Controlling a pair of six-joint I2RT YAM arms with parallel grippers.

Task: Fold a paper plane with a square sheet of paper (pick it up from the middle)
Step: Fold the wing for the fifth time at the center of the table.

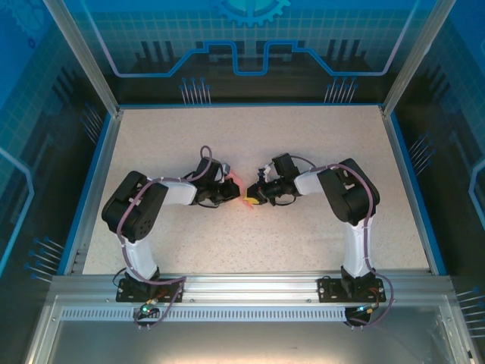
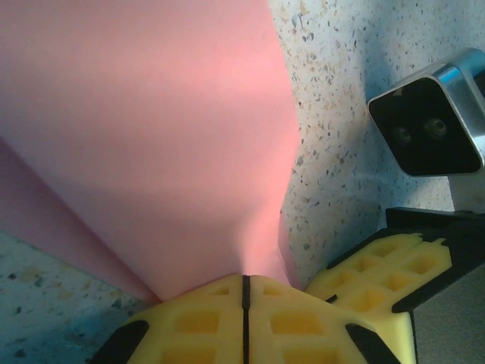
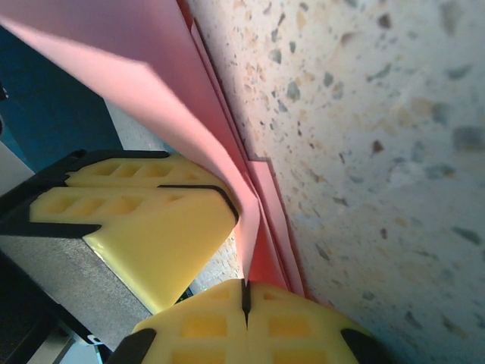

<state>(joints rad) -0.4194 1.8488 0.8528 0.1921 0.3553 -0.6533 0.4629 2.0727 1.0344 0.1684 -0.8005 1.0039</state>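
Observation:
The pink-red sheet of paper [image 1: 238,182] is held between both grippers at the middle of the table. In the left wrist view it rises as a broad pink sheet [image 2: 151,136] from my left gripper [image 2: 244,279], whose yellow jaws are shut on its lower edge. In the right wrist view the paper [image 3: 227,167] shows folded layers lying close together, and my right gripper [image 3: 245,287] is shut on one thin edge. The two grippers [image 1: 229,192] [image 1: 255,200] stand tip to tip, almost touching. The left gripper's yellow fingers [image 3: 151,220] sit just beside the right jaws.
The speckled tabletop [image 1: 303,152] has a blue rim [image 1: 91,182] and metal frame posts at the back corners. The right wrist camera housing [image 2: 428,125] hangs close to the left gripper. Open table lies all around the arms.

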